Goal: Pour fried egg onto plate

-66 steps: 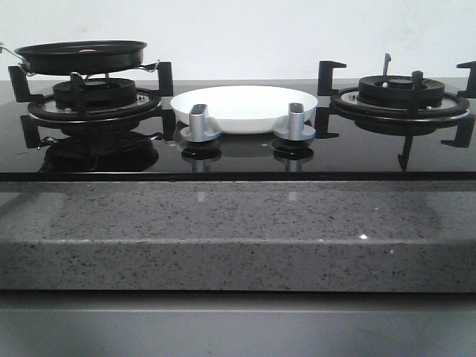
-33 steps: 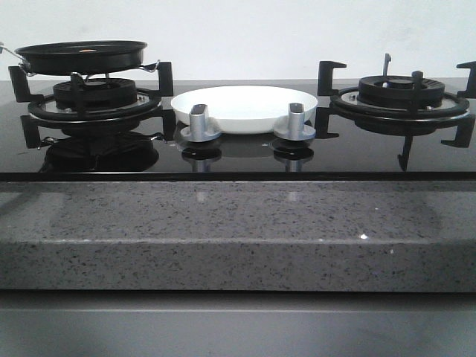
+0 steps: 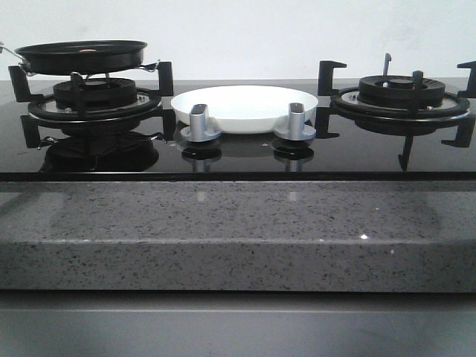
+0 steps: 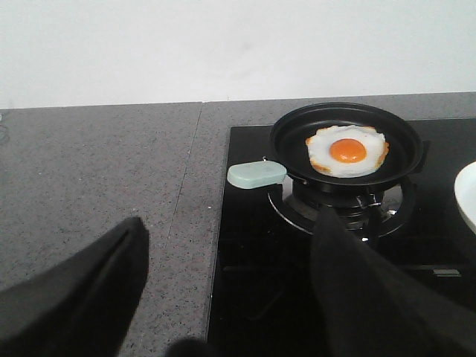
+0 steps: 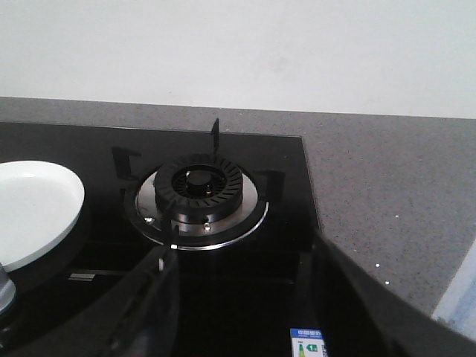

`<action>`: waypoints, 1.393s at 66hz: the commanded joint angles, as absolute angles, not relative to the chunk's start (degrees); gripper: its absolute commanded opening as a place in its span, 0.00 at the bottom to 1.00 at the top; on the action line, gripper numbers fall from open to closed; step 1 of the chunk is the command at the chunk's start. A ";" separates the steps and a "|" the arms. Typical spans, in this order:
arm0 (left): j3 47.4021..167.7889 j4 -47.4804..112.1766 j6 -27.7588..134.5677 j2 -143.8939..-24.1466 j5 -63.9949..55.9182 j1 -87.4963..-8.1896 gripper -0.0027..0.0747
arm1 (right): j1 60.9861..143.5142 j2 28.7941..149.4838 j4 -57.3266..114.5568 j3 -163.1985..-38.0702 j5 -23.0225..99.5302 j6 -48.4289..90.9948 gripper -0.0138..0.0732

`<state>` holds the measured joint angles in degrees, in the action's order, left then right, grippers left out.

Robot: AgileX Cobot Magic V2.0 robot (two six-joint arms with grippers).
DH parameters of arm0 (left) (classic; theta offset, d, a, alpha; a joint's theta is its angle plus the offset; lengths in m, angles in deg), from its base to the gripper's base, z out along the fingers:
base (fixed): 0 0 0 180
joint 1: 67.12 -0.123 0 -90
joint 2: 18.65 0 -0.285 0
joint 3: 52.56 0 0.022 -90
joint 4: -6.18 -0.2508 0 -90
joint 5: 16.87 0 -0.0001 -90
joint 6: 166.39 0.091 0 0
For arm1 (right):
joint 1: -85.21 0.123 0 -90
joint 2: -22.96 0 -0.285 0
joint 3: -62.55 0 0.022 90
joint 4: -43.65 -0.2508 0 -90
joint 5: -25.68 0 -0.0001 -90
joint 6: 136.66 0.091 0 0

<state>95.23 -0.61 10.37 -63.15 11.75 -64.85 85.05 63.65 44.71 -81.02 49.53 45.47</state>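
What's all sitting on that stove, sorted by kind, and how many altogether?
Burners: 2
Control knobs: 2
Frying pan: 1
Fried egg: 1
Plate: 1
Total: 7

Place: a kitchen, as is shown by the fittings.
Hob: a black glass gas hob (image 3: 238,152) is set into the counter (image 3: 238,230).
Burners: one (image 3: 93,97) at 9 o'clock, one (image 3: 401,93) at 3 o'clock.
Knobs: two silver knobs (image 3: 201,123) are seen at the front.
Counter: grey speckled stone against a plain white wall (image 3: 238,30).
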 commanded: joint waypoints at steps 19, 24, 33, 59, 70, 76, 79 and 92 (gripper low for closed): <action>97.04 -1.06 10.32 -63.45 7.13 -64.48 0.64 | 91.25 80.51 36.18 -100.31 62.67 40.70 0.64; 97.04 -1.06 10.32 -63.45 7.13 -64.48 0.64 | 94.90 85.40 35.35 -104.19 65.88 38.52 0.64; 97.04 -1.06 10.32 -63.45 7.13 -64.48 0.64 | 101.05 93.99 35.24 -110.34 67.82 37.49 0.64; 97.04 -1.06 10.32 -63.45 7.13 -64.48 0.64 | 103.82 119.57 33.78 -134.19 84.30 39.98 0.64; 97.04 -1.06 10.32 -63.45 7.13 -64.48 0.64 | 102.01 127.62 32.34 -142.75 89.96 40.54 0.64; 97.04 -1.06 10.32 -63.45 7.13 -64.48 0.64 | 100.47 131.20 29.36 -146.46 92.10 40.54 0.64; 97.04 -1.06 10.32 -63.45 7.13 -64.48 0.64 | 99.61 132.88 27.88 -148.12 93.13 40.54 0.64; 97.04 -1.06 10.32 -63.45 7.13 -64.48 0.64 | 96.64 138.43 22.63 -152.40 96.11 40.54 0.64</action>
